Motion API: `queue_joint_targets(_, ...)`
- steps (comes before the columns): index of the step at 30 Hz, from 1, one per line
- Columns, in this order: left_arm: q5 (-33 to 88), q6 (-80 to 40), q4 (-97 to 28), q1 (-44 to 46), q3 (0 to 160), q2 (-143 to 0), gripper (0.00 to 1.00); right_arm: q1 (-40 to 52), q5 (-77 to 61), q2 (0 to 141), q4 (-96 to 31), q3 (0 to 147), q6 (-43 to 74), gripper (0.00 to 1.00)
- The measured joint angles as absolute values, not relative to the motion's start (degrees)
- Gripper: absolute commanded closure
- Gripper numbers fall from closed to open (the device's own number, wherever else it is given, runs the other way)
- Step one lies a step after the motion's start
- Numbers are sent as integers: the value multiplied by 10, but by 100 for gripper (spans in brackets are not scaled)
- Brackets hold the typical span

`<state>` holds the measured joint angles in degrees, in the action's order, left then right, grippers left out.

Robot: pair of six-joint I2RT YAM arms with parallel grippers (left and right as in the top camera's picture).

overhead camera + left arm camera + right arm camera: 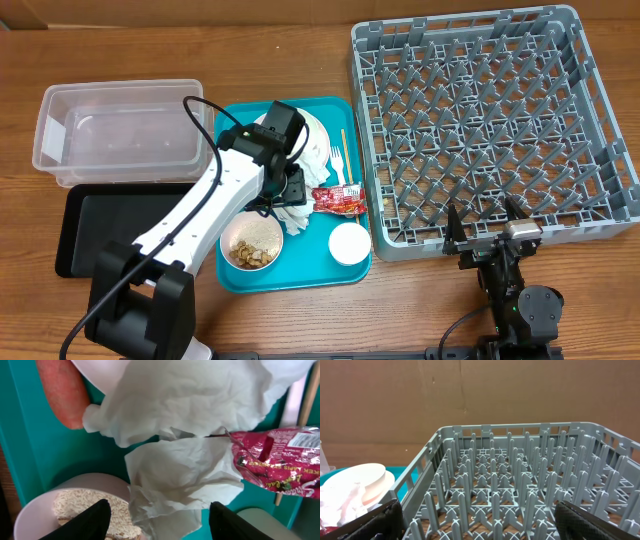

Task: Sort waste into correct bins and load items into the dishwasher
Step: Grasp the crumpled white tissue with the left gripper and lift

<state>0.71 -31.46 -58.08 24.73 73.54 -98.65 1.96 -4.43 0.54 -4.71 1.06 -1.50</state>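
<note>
My left gripper hangs low over the teal tray, open, its black fingers straddling a crumpled white napkin without touching it. A second napkin lies over the white plate. The red wrapper lies just right of the napkins, and the orange carrot sits at upper left. A bowl of beige crumbs is under the left finger. The small white cup, fork and stick rest on the tray. My right gripper stands open at the front edge of the grey rack.
The clear tub and the black tray lie left of the teal tray. The rack fills the right side of the table and holds nothing. Bare wood shows along the front edge.
</note>
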Motion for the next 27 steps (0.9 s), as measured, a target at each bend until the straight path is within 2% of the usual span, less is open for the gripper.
queue_joint_targets(19, 9, -317, -554, 251, 703, -987, 36, 20, -44, 5, -47, 11, -15, 0)
queue_joint_targets(20, 9, -317, -550, 251, 697, -987, 42, 20, -44, 5, -47, 11, -15, 0)
queue_joint_targets(24, 9, -322, -546, 251, 685, -987, 55, 20, -44, 5, -47, 11, -15, 0)
queue_joint_targets(27, 9, -326, -542, 251, 685, -987, 63, 20, -44, 5, -47, 11, -15, 0)
